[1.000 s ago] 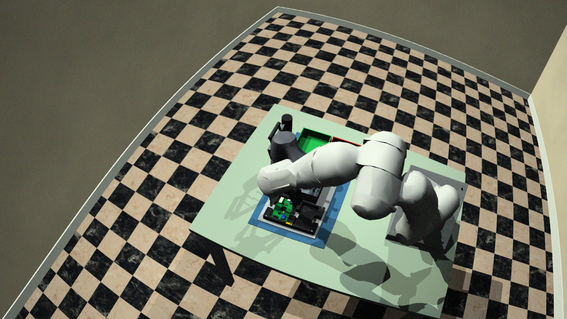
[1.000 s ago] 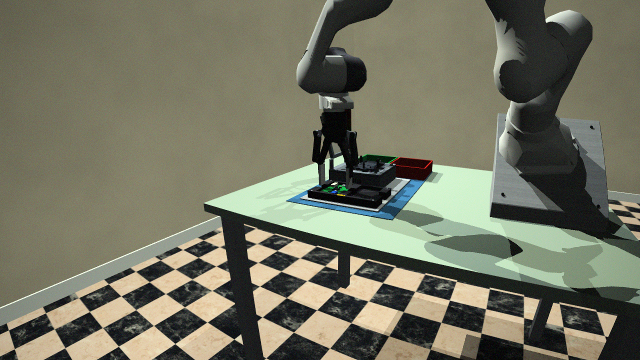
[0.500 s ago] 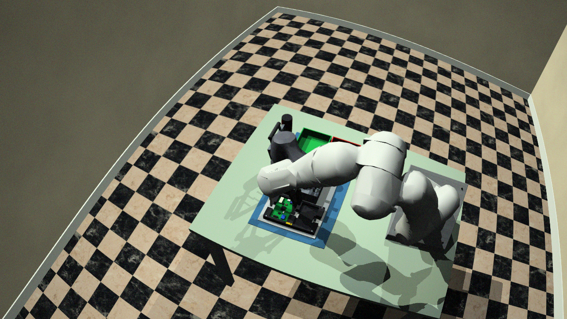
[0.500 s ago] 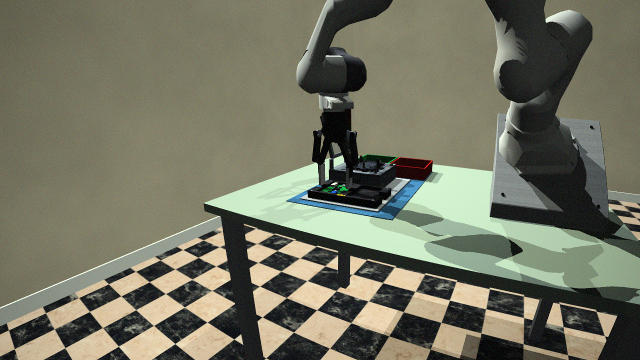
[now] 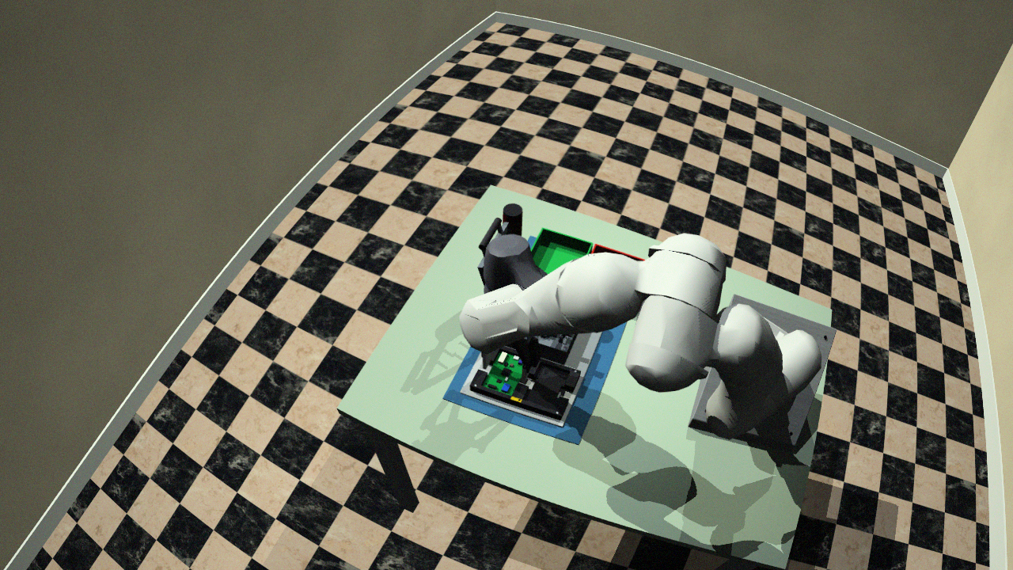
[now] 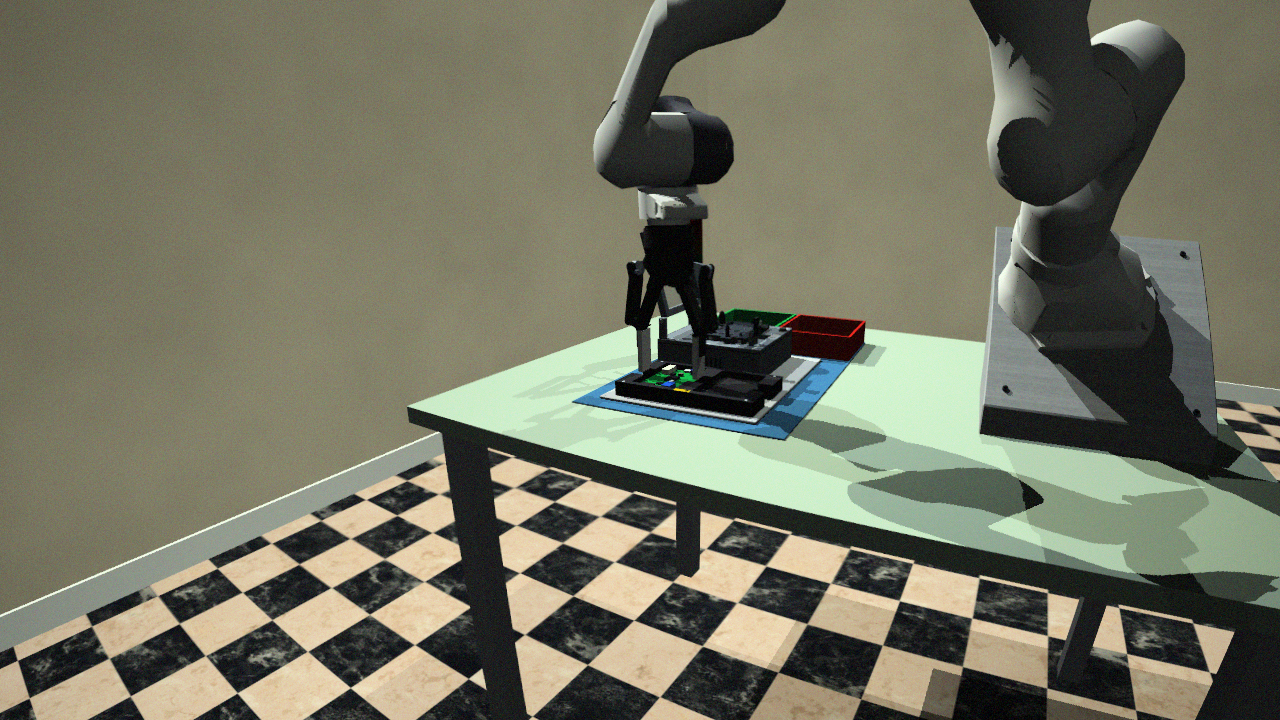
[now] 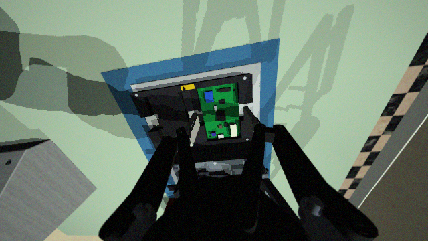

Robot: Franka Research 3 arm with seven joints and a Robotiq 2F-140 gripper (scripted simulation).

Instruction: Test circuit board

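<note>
The green circuit board (image 7: 219, 112) lies face up in the left pocket of the black tray (image 7: 187, 97). Its white connector end points toward the tester (image 7: 214, 167). It also shows in the top and exterior views (image 5: 508, 368) (image 6: 671, 377). My gripper (image 7: 220, 116) is open and points straight down. It is low over the board, with one finger on each long side and nothing held. It also shows from the side (image 6: 669, 360). The tester (image 6: 726, 347) stands just behind the tray with its plate uncovered.
The tray's other pocket (image 5: 548, 379) is empty. The green bin (image 6: 756, 316) and the red bin (image 6: 825, 333) stand behind the tester. A dark cylinder (image 5: 512, 212) stands past the tester's far left corner. The arm's grey base plate (image 6: 1092, 340) is at the right.
</note>
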